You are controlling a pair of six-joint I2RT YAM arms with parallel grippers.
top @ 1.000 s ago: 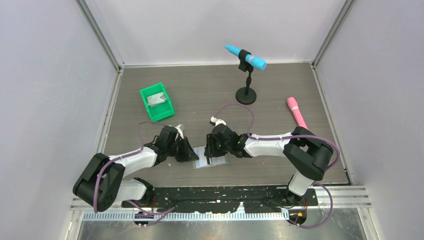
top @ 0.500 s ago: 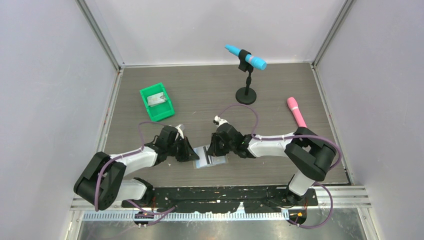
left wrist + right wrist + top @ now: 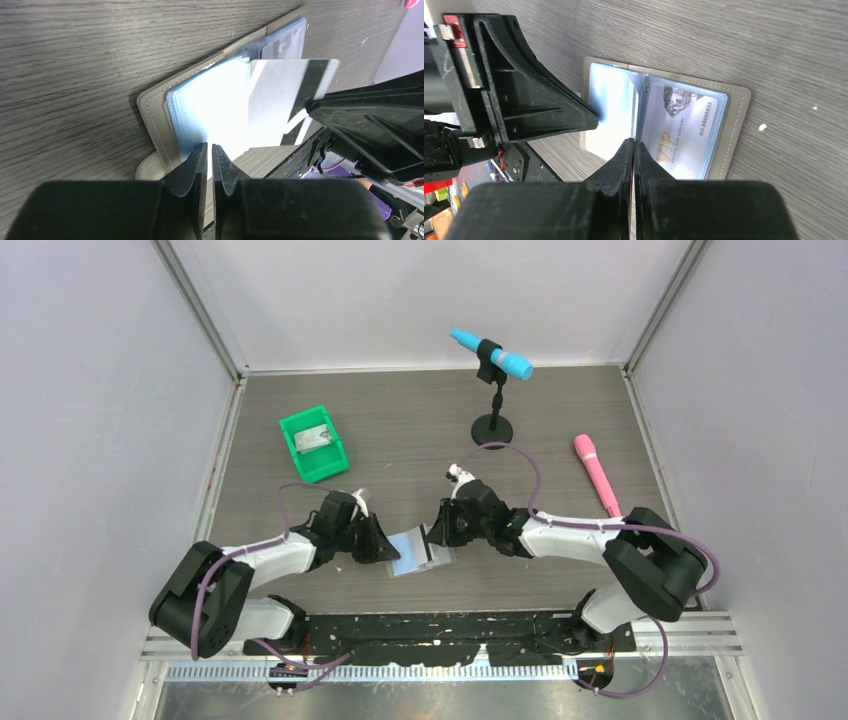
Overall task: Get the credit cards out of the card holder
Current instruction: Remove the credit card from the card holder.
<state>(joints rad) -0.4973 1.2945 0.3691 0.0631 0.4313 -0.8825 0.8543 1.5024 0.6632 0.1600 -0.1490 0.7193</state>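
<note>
Pinching credit card [image 3: 280,92], card holder [image 3: 152,117] glare-washed

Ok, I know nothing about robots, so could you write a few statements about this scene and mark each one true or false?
1. The card holder lies open on the table. True.
2. The right end effector is empty. False: it is shut on a credit card with a dark stripe, held above the holder.
3. A VIP card sits in one of the holder's pockets. True.
4. The pink microphone is clipped into the stand. False: it lies flat on the table, and the blue microphone is in the stand.
5. The left end effector is wide open. False: its fingers are almost together, at the holder's edge.
</note>
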